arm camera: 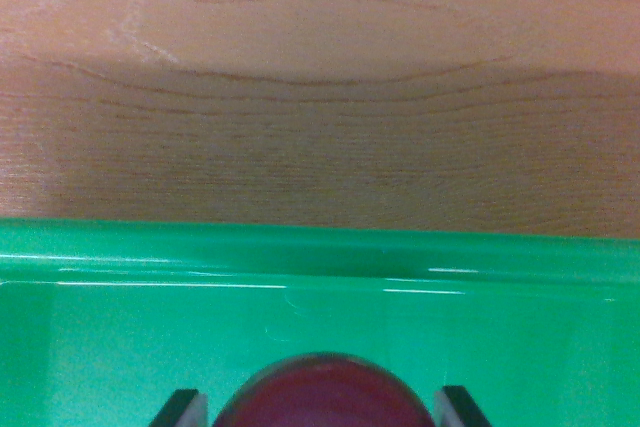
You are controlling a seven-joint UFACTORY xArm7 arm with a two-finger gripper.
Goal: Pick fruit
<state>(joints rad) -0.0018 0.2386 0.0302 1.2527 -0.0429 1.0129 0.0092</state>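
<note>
A dark red round fruit [325,392] shows at the bottom centre of the wrist view, with only its top in frame. My gripper [320,411] is shut on it. One dark fingertip [180,411] presses its left side and the other fingertip [462,409] its right side. The fruit sits over the inside of a green plastic container [320,257], close to the container's far wall. The lower part of the fruit and the finger pads are cut off by the frame edge.
The green container's glossy rim runs across the whole width of the view. Beyond it lies a light wooden tabletop [320,97], with a broad shadow over its nearer half.
</note>
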